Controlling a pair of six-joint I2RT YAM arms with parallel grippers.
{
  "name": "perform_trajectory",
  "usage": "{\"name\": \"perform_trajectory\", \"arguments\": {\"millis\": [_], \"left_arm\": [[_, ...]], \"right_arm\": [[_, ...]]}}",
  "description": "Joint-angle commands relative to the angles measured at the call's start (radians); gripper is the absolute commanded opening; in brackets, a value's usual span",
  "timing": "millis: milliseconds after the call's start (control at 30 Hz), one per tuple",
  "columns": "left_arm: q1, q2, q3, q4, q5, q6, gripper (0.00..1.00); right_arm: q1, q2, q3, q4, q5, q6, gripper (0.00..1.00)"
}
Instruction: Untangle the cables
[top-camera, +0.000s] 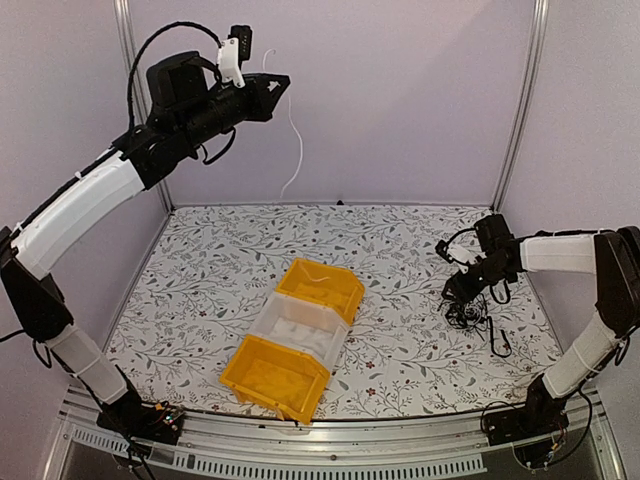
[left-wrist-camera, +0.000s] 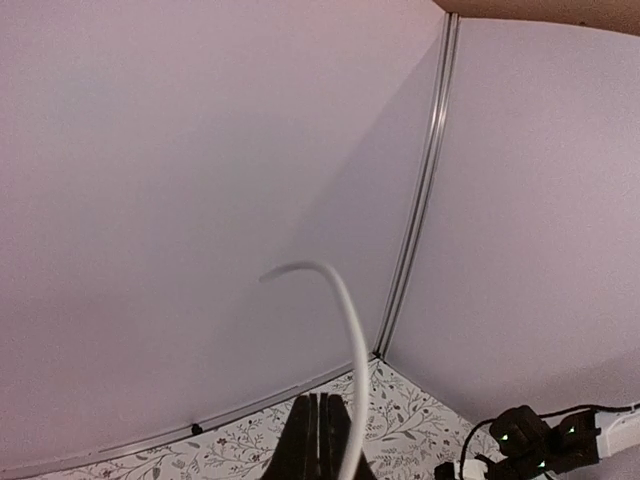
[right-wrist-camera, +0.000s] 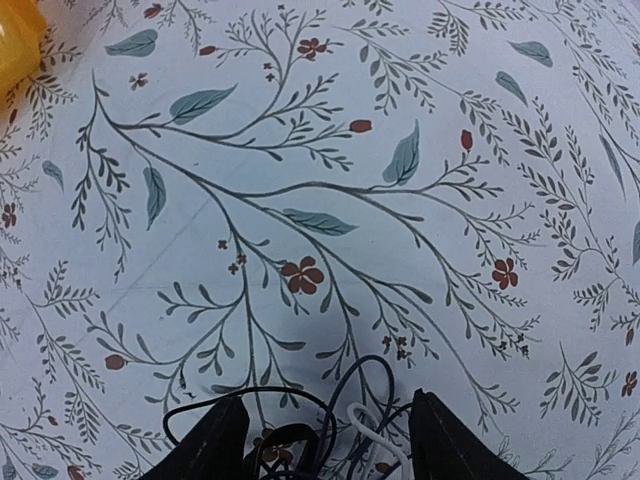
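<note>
Left claw (top-camera: 279, 85) high near the far edge, fingers pressed together on a dangling white cable (top-camera: 299, 140), right claw (top-camera: 458, 296) low near the table's (top-camera: 230, 260) right edge, spread wide, straddling tangled cables (top-camera: 471, 316).

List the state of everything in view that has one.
left tool: shut on white cable, raised high
white cable: lifted, hanging from left tool
right tool: open, low over cable tangle
cable tangle: knotted, on table under right tool
bins: upright, in a row
</note>
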Motion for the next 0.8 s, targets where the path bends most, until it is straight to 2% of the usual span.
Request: {"name": "perform_trajectory", "arguments": {"millis": [0, 333, 533, 767], "left_arm": [[0.011, -0.036, -0.074, -0.007, 0.012, -0.026, 0.00], [0.024, 0.024, -0.159, 0.105, 0.066, -0.070, 0.00], [0.052, 0.067, -0.132, 0.096, 0.070, -0.083, 0.00], [0.063, 0.028, -0.169, 0.090, 0.057, -0.090, 0.00]], "right_arm": [[-0.005, -0.014, 0.048, -0.069, -0.034, 0.022, 0.63], [-0.004, -0.001, 0.102, -0.083, -0.036, 0.048, 0.66], [-0.005, 0.006, 0.104, -0.084, -0.049, 0.077, 0.70], [-0.005, 0.005, 0.090, -0.081, -0.057, 0.105, 0.72]]}}
